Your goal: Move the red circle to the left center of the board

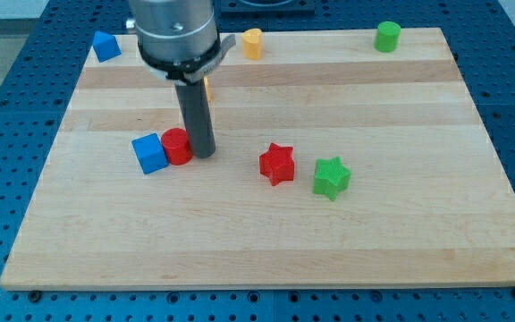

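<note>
The red circle (176,146) lies on the wooden board (266,233) left of centre. A blue cube (149,153) touches it on the view's left. My tip (203,154) stands right against the red circle's right side. The rod rises from there to the arm's grey body at the view's top.
A red star (276,164) and a green star (331,177) lie right of centre. A blue block (105,46) sits at the top left corner, a yellow block (252,43) at the top middle, a green cylinder (387,37) at the top right. An orange piece (206,88) shows behind the rod.
</note>
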Available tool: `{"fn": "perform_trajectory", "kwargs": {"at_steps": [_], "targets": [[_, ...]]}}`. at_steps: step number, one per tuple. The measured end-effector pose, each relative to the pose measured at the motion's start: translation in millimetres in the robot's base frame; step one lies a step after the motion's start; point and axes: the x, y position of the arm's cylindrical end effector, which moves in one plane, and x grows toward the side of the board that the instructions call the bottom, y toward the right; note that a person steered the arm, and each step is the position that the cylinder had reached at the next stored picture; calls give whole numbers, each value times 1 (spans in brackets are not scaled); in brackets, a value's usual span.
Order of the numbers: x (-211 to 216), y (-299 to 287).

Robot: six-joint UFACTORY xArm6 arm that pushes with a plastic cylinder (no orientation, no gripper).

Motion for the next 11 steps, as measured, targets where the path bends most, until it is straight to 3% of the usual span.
{"fn": "perform_trajectory", "kwargs": {"at_steps": [1,3,4,7,9,11], "targets": [[22,2],[-32,-22],[-33,-68],[-60,-54],[-59,-116],[-59,-99]]}}
